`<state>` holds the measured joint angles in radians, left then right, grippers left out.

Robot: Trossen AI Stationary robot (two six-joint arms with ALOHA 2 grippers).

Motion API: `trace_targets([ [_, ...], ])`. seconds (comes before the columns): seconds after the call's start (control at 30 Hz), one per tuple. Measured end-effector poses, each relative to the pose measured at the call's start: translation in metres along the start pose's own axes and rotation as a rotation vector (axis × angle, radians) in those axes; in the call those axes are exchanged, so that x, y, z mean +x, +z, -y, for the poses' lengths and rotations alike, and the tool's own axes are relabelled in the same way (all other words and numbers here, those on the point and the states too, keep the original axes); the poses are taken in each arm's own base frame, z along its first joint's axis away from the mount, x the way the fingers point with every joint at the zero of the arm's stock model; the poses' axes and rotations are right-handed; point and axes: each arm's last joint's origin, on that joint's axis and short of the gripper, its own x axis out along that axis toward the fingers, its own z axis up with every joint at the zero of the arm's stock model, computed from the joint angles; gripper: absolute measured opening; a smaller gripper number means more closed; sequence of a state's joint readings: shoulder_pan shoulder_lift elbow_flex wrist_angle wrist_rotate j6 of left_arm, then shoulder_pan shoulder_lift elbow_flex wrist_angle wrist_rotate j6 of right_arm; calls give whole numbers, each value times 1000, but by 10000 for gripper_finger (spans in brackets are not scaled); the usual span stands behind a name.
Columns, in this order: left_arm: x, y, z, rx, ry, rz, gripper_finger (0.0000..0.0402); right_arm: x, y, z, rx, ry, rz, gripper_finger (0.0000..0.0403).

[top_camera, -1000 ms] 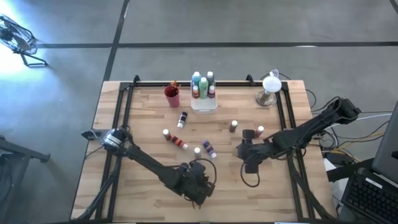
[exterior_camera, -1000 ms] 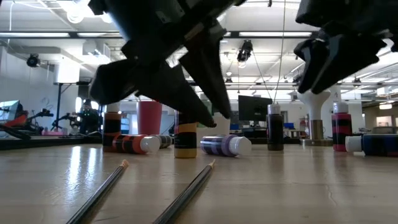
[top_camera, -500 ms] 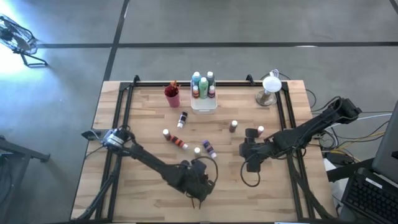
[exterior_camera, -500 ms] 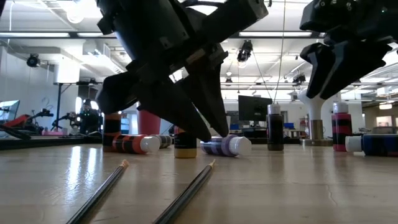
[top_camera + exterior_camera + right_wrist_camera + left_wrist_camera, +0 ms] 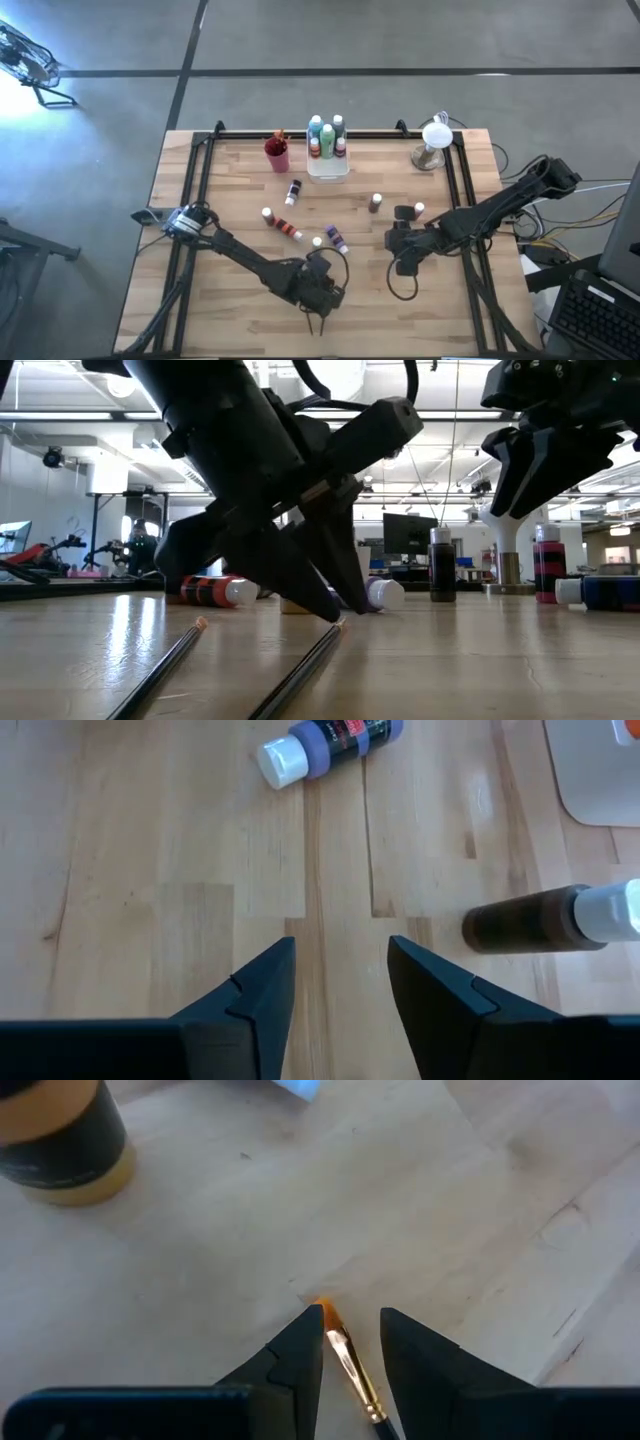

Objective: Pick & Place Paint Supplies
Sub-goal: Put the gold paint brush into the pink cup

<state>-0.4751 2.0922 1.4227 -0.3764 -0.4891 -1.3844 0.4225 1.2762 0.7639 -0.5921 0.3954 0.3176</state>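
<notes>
Two thin paintbrushes lie on the wood near the table's front edge, one [image 5: 155, 675] to the side and one [image 5: 300, 670] under my left gripper [image 5: 328, 610]. That gripper is open and low over the table, its fingers either side of the brush's orange bristle tip [image 5: 326, 1313]. My right gripper [image 5: 340, 945] hangs open above bare wood right of centre [image 5: 399, 255], holding nothing. Ahead of it are a purple bottle [image 5: 325, 745] on its side and a brown bottle [image 5: 530, 925] standing upright. My left gripper slants down from the table's left, its fingers along the brush with the bristle end [image 5: 340, 1345] between them. The tip lies close against one finger [image 5: 305, 1345]; whether it touches I cannot tell. The brush lies flat on the table.
Several small bottles lie scattered mid-table [image 5: 290, 228]. Upright bottles stand in the white tray [image 5: 328, 165] at the far edge, next to the magenta cup [image 5: 277, 153]. A white object on a stand [image 5: 433, 140] is at the far right. Black rails run along both sides.
My left gripper has come down toward the table onto the bristle end of one brush, its fingertips now at the wood. The brushes and bottles have stayed where they were.
</notes>
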Motion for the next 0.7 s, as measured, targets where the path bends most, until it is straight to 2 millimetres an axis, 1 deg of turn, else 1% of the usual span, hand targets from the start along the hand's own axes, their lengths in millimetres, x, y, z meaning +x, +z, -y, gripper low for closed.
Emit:
trace_targets([
  [0.4,6,-1,-9,-12,12,2,106,0,1,0,-1,-2,6,189],
  [0.5,11,-3,-10,-10,19,12,106,0,1,0,-1,-13,11,188],
  [0.7,21,-7,-12,-23,22,21,106,0,1,0,-5,-22,12,170],
])
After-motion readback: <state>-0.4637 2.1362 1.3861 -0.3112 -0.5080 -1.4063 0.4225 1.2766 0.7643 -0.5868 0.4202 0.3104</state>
